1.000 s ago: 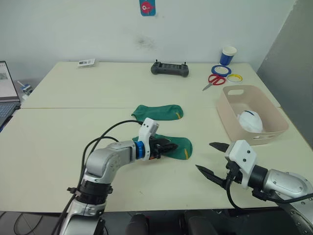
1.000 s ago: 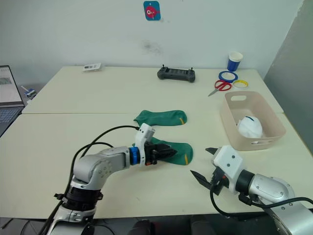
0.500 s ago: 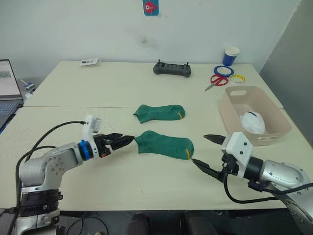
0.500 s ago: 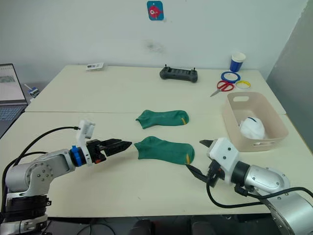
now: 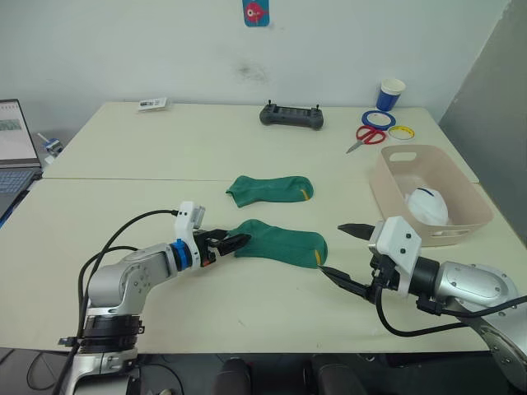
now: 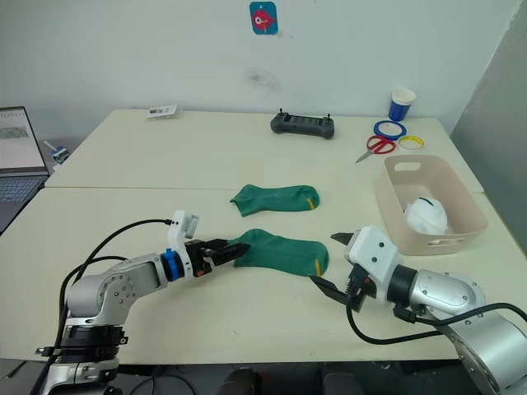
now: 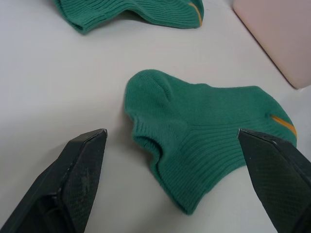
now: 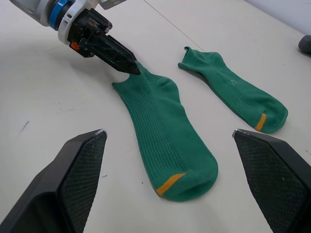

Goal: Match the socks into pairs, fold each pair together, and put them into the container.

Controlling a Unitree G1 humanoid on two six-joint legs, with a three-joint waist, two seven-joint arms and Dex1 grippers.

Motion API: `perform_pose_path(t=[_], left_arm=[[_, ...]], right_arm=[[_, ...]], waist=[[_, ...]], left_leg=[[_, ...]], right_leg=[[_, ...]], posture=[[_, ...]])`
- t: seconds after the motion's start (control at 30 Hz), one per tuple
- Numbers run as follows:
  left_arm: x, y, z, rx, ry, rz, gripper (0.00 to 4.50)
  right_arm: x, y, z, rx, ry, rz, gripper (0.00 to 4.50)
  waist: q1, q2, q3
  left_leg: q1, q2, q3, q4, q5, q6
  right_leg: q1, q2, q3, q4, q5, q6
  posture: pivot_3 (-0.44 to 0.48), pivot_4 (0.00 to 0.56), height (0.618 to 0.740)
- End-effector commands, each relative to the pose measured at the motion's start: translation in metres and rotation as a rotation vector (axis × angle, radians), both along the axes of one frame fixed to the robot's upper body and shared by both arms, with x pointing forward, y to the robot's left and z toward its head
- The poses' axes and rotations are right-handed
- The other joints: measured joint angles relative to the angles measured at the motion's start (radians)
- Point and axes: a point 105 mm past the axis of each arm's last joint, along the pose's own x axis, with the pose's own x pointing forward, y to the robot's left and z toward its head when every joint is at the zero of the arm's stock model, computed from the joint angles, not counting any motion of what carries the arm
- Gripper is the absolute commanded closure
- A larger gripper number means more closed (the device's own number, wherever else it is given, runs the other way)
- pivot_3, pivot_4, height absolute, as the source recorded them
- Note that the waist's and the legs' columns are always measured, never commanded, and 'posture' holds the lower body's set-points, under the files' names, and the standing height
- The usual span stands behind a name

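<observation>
Socks: two dark green ankle socks lie flat near the middle of the table (image 5: 123, 164); the near sock (image 5: 280, 243) sits toward the front edge, the far sock (image 5: 269, 188) just behind it, apart from it. Each has a small yellow mark at its right end.
Laptop: a laptop (image 5: 15, 156) stands at the left edge.
Left gripper: the left gripper (image 5: 232, 242) lies low over the surface with its fingers spread, its tips at the near sock's left, cuff end, gripping nothing.
Surface: pale cream, made of two tabletops joined along a seam that runs left to right behind the socks.
Back edge: a small card (image 5: 149, 104) toward the left, a black controller (image 5: 291, 116) at the middle.
Room: a plain white wall (image 5: 123, 41) behind, with a small blue sticker (image 5: 254, 11) high up; a grey panel (image 5: 490, 90) at the right.
Right gripper: the right gripper (image 5: 344, 251) hovers with fingers spread wide, one tip just beside the near sock's toe; it grips nothing.
Container: the pink-beige tub (image 5: 387, 197) sits at the right edge with a white bundle (image 5: 426, 204) inside.
Far right corner: red scissors (image 5: 365, 137), a blue tape ring (image 5: 373, 119), a yellow ring (image 5: 399, 132), and a blue-and-white paper cup (image 5: 390, 93).
</observation>
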Motion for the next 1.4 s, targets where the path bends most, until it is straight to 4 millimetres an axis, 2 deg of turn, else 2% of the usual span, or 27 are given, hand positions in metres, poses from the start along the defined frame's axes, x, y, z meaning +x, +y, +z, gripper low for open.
perform_pose_path(t=[0.03,0.33,0.47,0.63,0.87,1.0,1.07,1.17,1.3,1.4], left_arm=[[0.000,-0.008,-0.012,0.006,0.043,-0.008,0.59],[0.003,-0.012,-0.009,-0.056,0.062,0.023,3.27],[0.006,-0.005,-0.003,-0.089,0.054,0.062,4.47],[0.004,0.016,0.017,-0.119,0.016,0.102,4.47],[-0.002,0.070,0.055,-0.105,-0.056,0.186,4.47],[-0.008,0.090,0.073,-0.075,-0.085,0.192,4.47],[-0.008,0.100,0.087,-0.043,-0.121,0.189,4.47],[0.004,0.121,0.122,0.001,-0.218,0.243,4.47],[0.009,0.120,0.156,0.072,-0.275,0.186,4.47],[0.013,0.097,0.166,0.095,-0.288,0.086,4.47]], right_arm=[[-0.005,0.002,0.007,-0.001,-0.035,0.014,0.00],[-0.006,0.002,0.008,-0.004,-0.035,0.014,0.00],[-0.009,0.002,0.007,0.001,-0.026,0.013,0.00],[-0.010,0.003,0.005,0.011,-0.020,0.020,0.00],[-0.006,0.013,0.007,0.031,-0.032,0.074,0.00],[-0.003,0.015,0.007,0.032,-0.037,0.101,0.00],[-0.001,0.016,0.007,0.033,-0.040,0.112,0.00],[0.001,0.019,0.008,0.040,-0.046,0.128,0.00],[0.001,0.022,0.007,0.045,-0.047,0.140,0.00],[0.002,0.022,0.006,0.046,-0.047,0.135,0.00]], waist=[[0.000,0.000,0.000],[-0.001,0.000,0.000],[-0.001,0.000,0.000],[-0.005,0.000,0.000],[-0.010,0.000,0.000],[-0.009,-0.001,0.001],[-0.007,-0.001,0.001],[-0.004,-0.003,0.002],[-0.007,-0.004,0.003],[-0.005,-0.004,0.003]], left_leg=[[0.000,0.000,0.000,0.000,0.000,0.000],[0.000,0.000,0.000,0.000,0.000,0.000],[0.000,0.000,0.000,0.000,0.000,0.000],[0.000,0.000,0.000,0.000,0.000,0.000],[0.000,0.001,0.000,-0.001,0.000,0.000],[0.000,0.001,0.000,-0.001,0.000,0.000],[0.000,0.001,0.000,-0.001,0.000,0.000],[0.000,0.001,-0.001,-0.001,0.000,0.000],[0.000,0.001,0.000,-0.002,0.000,0.000],[-0.001,0.000,0.000,-0.003,0.000,0.000]], right_leg=[[0.000,0.000,0.000,0.000,0.000,0.000],[0.000,0.000,0.000,0.000,0.000,0.000],[0.000,0.000,0.000,0.000,0.000,0.000],[-0.001,0.000,0.000,0.000,0.000,0.000],[-0.001,0.001,0.000,0.000,0.000,0.000],[-0.001,0.001,0.000,-0.001,0.000,0.000],[-0.001,0.000,0.000,-0.001,0.000,0.000],[-0.001,0.000,-0.001,-0.001,-0.001,-0.001],[-0.002,0.000,-0.001,-0.001,-0.001,-0.001],[-0.002,0.000,-0.001,-0.002,-0.002,0.000]], posture=[[0.000,0.150,0.740],[0.000,0.150,0.740],[0.000,0.150,0.740],[0.000,0.150,0.740],[0.000,0.150,0.740],[0.000,0.150,0.740],[0.000,0.150,0.740],[0.000,0.150,0.740],[0.000,0.150,0.740],[0.000,0.150,0.740]])
